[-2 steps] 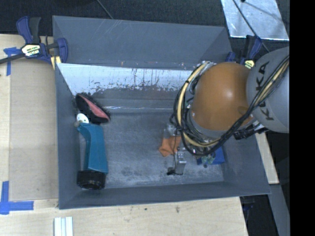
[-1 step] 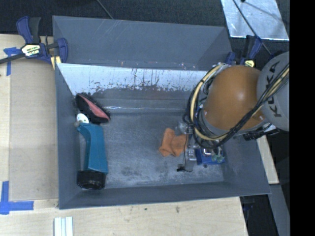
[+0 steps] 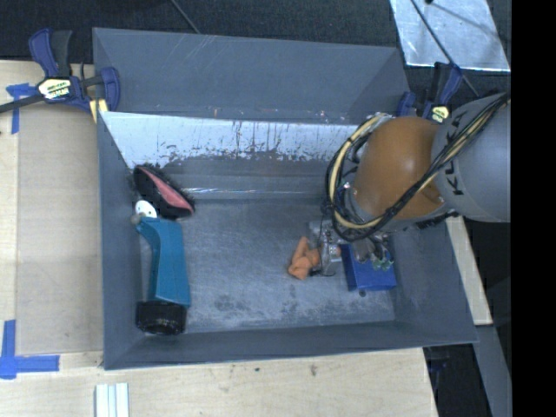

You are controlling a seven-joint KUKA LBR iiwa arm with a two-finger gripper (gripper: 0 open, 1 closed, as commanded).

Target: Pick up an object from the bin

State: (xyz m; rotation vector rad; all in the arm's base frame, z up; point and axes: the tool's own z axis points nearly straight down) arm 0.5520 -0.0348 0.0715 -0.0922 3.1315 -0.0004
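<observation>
My gripper is low over the bin floor at the right, under the orange dome of the wrist. A small orange lump lies right against its left side, touching or nearly touching the fingers. A blue flat block lies just to the gripper's right, partly under the wrist. Whether anything sits between the fingers is hidden.
On the left side lies a blue tool with a black round end. Above it rests a black and pink object with a small white piece. The arm and cables cover the bin's right end.
</observation>
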